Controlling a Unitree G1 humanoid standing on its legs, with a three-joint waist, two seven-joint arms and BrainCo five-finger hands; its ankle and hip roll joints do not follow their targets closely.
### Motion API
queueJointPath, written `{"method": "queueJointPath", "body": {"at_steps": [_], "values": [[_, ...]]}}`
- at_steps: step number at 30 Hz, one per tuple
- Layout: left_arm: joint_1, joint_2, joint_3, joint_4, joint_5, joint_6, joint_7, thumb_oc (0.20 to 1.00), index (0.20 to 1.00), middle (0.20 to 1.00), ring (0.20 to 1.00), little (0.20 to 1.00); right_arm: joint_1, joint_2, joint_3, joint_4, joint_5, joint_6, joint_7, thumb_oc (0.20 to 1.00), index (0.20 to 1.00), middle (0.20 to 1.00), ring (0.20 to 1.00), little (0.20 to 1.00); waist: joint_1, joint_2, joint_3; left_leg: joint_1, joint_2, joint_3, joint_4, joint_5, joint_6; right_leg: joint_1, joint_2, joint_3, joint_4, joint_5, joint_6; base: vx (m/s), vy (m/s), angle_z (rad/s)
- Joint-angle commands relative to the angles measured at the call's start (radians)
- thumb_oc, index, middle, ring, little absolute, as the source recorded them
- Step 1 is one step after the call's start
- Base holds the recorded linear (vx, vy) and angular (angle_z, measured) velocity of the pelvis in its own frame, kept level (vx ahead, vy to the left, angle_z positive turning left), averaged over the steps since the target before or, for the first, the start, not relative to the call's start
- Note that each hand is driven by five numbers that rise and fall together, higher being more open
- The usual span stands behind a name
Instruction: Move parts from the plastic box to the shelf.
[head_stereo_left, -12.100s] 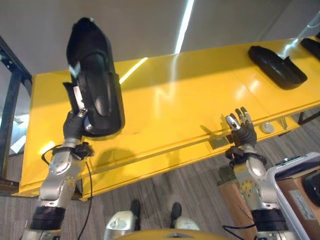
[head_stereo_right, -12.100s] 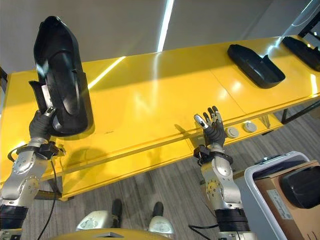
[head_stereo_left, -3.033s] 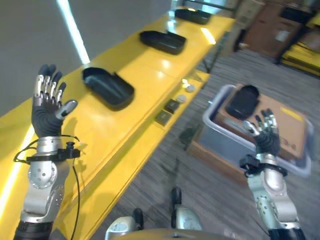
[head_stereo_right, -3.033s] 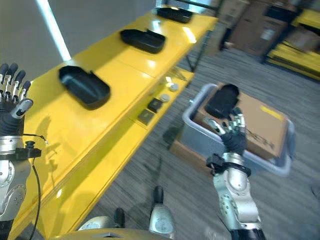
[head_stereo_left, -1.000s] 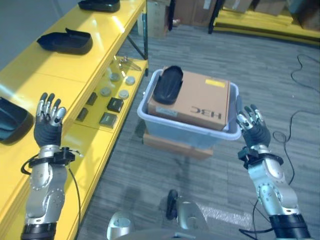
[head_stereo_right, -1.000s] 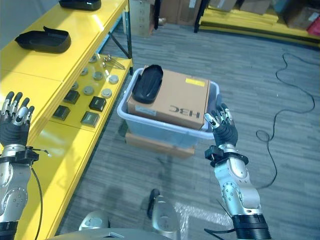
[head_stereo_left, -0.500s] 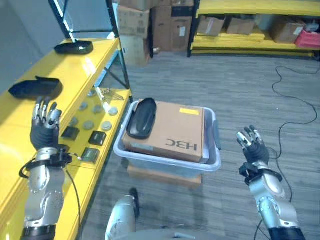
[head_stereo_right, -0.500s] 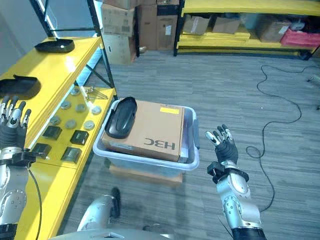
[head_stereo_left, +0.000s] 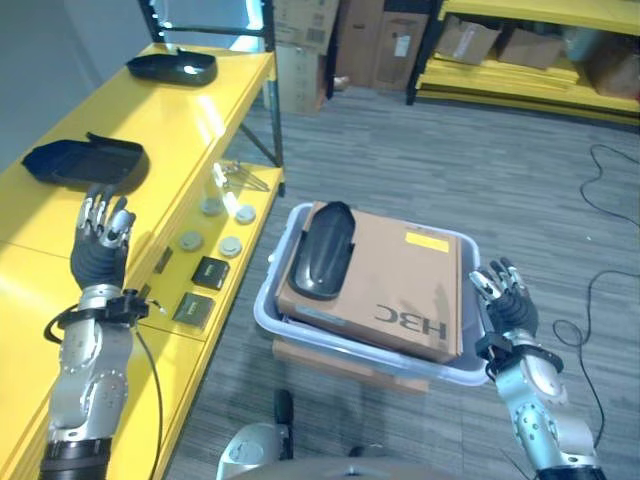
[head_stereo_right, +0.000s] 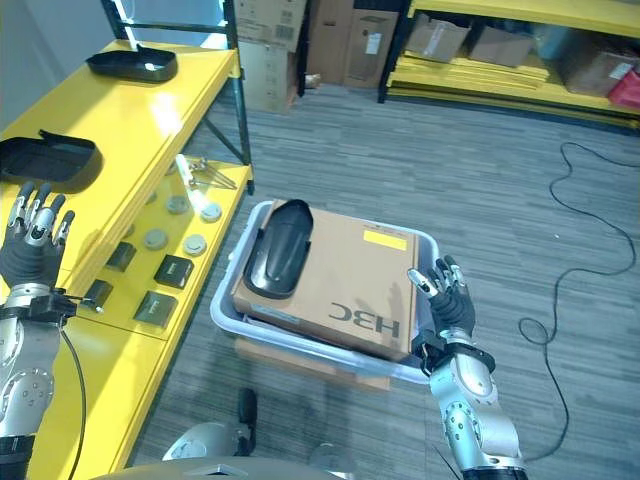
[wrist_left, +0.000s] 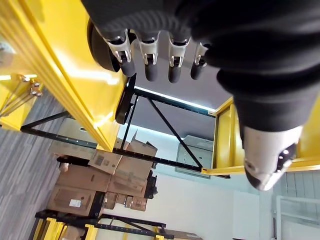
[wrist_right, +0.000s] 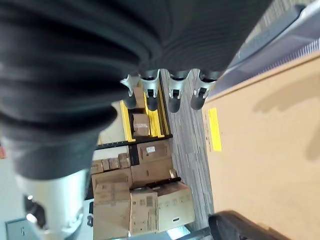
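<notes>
A pale plastic box (head_stereo_left: 262, 308) stands on a carton on the floor, with a brown cardboard box (head_stereo_left: 400, 295) inside it. One black moulded part (head_stereo_left: 322, 250) lies on the cardboard's left end. My right hand (head_stereo_right: 447, 300) is open with straight fingers (wrist_right: 172, 95), raised just beside the box's right rim and holding nothing. At the left, my left hand (head_stereo_left: 98, 255) is open too, fingers (wrist_left: 150, 57) spread, empty, above the front edge of the yellow shelf (head_stereo_left: 180, 130). Two black parts (head_stereo_left: 85, 160) (head_stereo_left: 172, 67) lie on the shelf top.
On the shelf's lower ledge lie small black blocks (head_stereo_left: 210, 272), round discs (head_stereo_left: 212, 207) and a metal tool (head_stereo_left: 238, 178). A black upright (head_stereo_left: 270, 95) stands at the shelf's end. Stacked cartons (head_stereo_left: 355, 45) and yellow racks (head_stereo_left: 520, 70) line the far side. Grey floor surrounds the plastic box.
The camera has swung, so the plastic box now sits nearer the middle and close to my right hand. Both hands stay open and empty; the part held long ago is gone from the left hand.
</notes>
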Motion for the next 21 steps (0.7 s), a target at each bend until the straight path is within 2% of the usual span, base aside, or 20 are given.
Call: {"method": "queueJointPath", "body": {"at_steps": [1,3,5,7,8,12,17,18,21], "values": [[-0.023,0.053,0.066,-0.077,0.045,-0.018,-0.041,1.0,1.0,1.0,1.0,1.0,-0.063,-0.013,-0.01,-0.054,-0.048,-0.038,-0.041,1.0,1.0,1.0,1.0,1.0,0.01,-0.016,-0.012,0.013,0.069,-0.024,0.06,-0.086,-0.09,-0.052,-0.036,0.011,-0.08,0.151,0.055,0.02,0.064,0.0],[-0.03,0.068,0.057,-0.087,0.062,0.002,-0.047,1.0,1.0,1.0,1.0,1.0,-0.079,-0.009,-0.001,-0.062,-0.08,-0.052,-0.068,1.0,1.0,1.0,1.0,1.0,0.019,-0.013,-0.01,0.005,0.061,-0.033,0.076,-0.1,-0.074,-0.08,-0.042,0.021,-0.024,0.131,0.061,0.01,0.022,0.0],[-0.026,0.079,0.053,-0.083,0.058,-0.006,-0.045,1.0,1.0,1.0,1.0,1.0,-0.091,-0.012,0.008,-0.071,-0.108,-0.04,-0.062,1.0,1.0,1.0,1.0,1.0,0.017,-0.006,-0.002,0.013,0.066,-0.041,0.074,-0.099,-0.067,-0.108,-0.043,0.041,0.013,0.125,0.061,0.01,-0.007,-0.02],[-0.028,0.089,0.053,-0.085,0.039,-0.001,-0.029,1.0,1.0,1.0,1.0,1.0,-0.105,-0.014,0.018,-0.07,-0.116,-0.021,-0.06,1.0,1.0,1.0,1.0,1.0,0.022,-0.006,0.003,0.01,0.061,-0.04,0.081,-0.108,-0.072,-0.114,-0.055,0.042,-0.027,0.157,0.068,0.06,-0.082,-0.03],[-0.033,0.097,0.053,-0.08,0.015,-0.005,0.0,1.0,1.0,1.0,1.0,1.0,-0.156,-0.022,0.045,-0.036,-0.19,0.0,-0.068,1.0,1.0,1.0,1.0,1.0,0.041,-0.006,0.012,-0.009,0.069,-0.041,0.112,-0.114,-0.077,-0.114,-0.063,0.034,-0.055,0.174,0.07,0.07,-0.138,0.0],[-0.046,0.071,0.01,-0.06,-0.006,-0.044,0.006,1.0,1.0,1.0,1.0,1.0,-0.226,-0.047,0.074,0.045,-0.236,-0.014,-0.107,1.0,1.0,1.0,1.0,1.0,0.066,-0.009,0.037,-0.093,0.091,-0.054,0.19,-0.106,-0.101,-0.101,-0.054,0.01,-0.086,0.177,0.05,0.03,-0.076,0.0],[-0.097,0.066,-0.052,-0.049,-0.001,-0.09,-0.005,1.0,1.0,1.0,1.0,1.0,-0.376,-0.068,0.123,0.177,-0.278,-0.042,-0.219,1.0,1.0,1.0,1.0,1.0,0.107,-0.007,0.082,-0.181,0.103,-0.079,0.224,-0.095,-0.116,-0.101,-0.05,-0.041,-0.108,0.168,0.039,-0.07,-0.034,0.35],[-0.122,0.073,-0.069,-0.051,0.001,-0.096,-0.03,1.0,1.0,1.0,1.0,1.0,-0.463,-0.064,0.145,0.253,-0.303,-0.045,-0.287,1.0,1.0,1.0,1.0,1.0,0.132,-0.009,0.101,-0.207,0.101,-0.092,0.229,-0.094,-0.116,-0.105,-0.053,-0.065,-0.112,0.167,0.04,-0.11,-0.037,0.37],[-0.142,0.082,-0.085,-0.05,-0.003,-0.09,-0.045,1.0,1.0,1.0,1.0,1.0,-0.54,-0.067,0.169,0.329,-0.305,-0.036,-0.348,1.0,1.0,1.0,1.0,1.0,0.156,-0.007,0.113,-0.226,0.091,-0.112,0.23,-0.088,-0.118,-0.103,-0.055,-0.087,-0.119,0.169,0.04,-0.03,-0.004,0.3]]}}
